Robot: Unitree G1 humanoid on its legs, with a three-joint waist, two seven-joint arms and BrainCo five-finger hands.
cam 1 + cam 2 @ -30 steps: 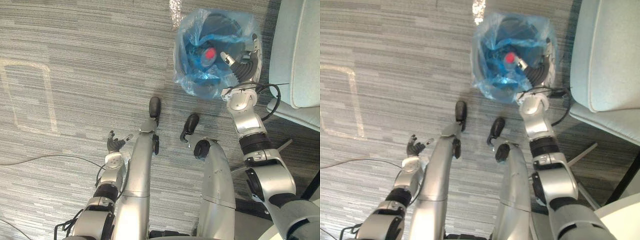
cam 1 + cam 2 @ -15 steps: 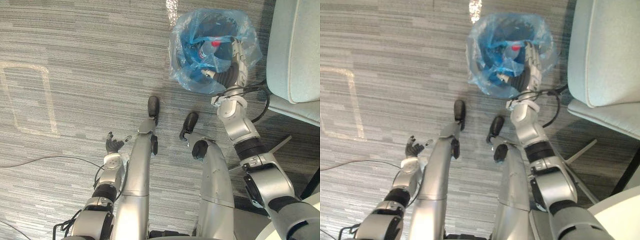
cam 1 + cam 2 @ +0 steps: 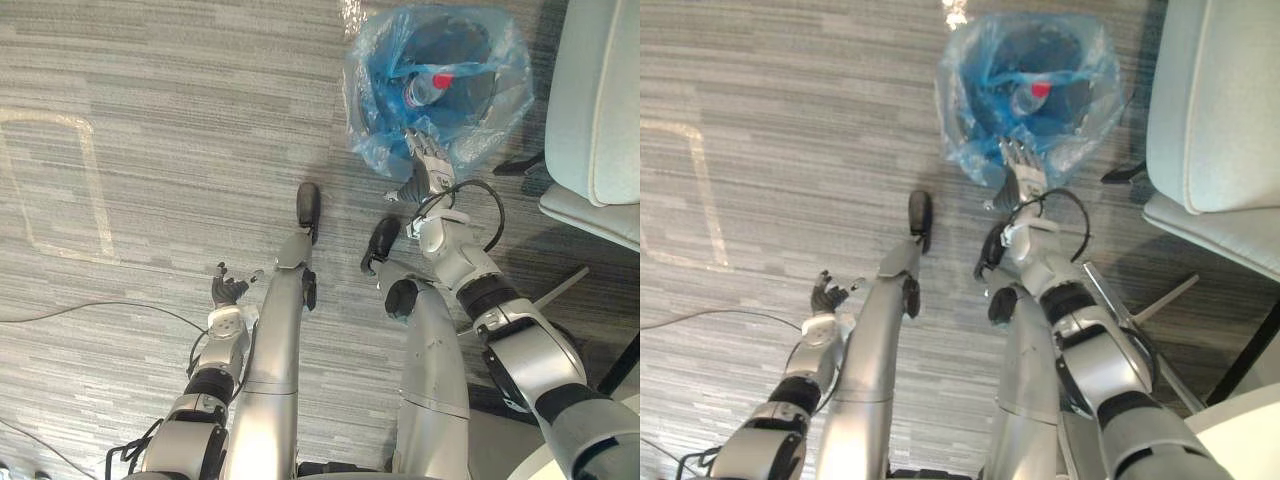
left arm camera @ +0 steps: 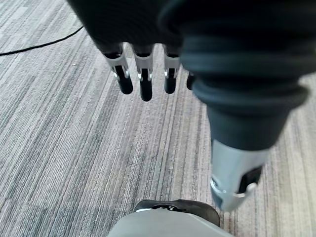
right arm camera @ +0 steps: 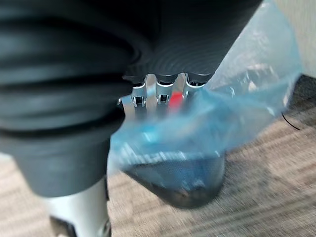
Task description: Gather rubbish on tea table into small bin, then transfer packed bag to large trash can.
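Two hands are showing, one left hand (image 3: 228, 292) and one right hand (image 3: 428, 160). One small bin (image 3: 455, 40) is standing on the carpeted floor (image 3: 180, 150), carrying one blue bag (image 3: 372, 150) as its liner and holding one clear bottle (image 3: 418, 90) with one red cap (image 3: 444, 79). One pale upholstered chair (image 3: 600, 100) is standing beside the bin, and one taped rectangle (image 3: 97, 190) is lying on the floor.

The small bin (image 3: 455, 40) is dark inside, lined with a translucent blue bag (image 3: 372, 150); in it lies a clear bottle (image 3: 418, 90) with a red cap. Around the bin the carpet (image 3: 180, 120) is grey with fine paler streaks, and beside the bin is a pale grey-green seat (image 3: 600, 100).
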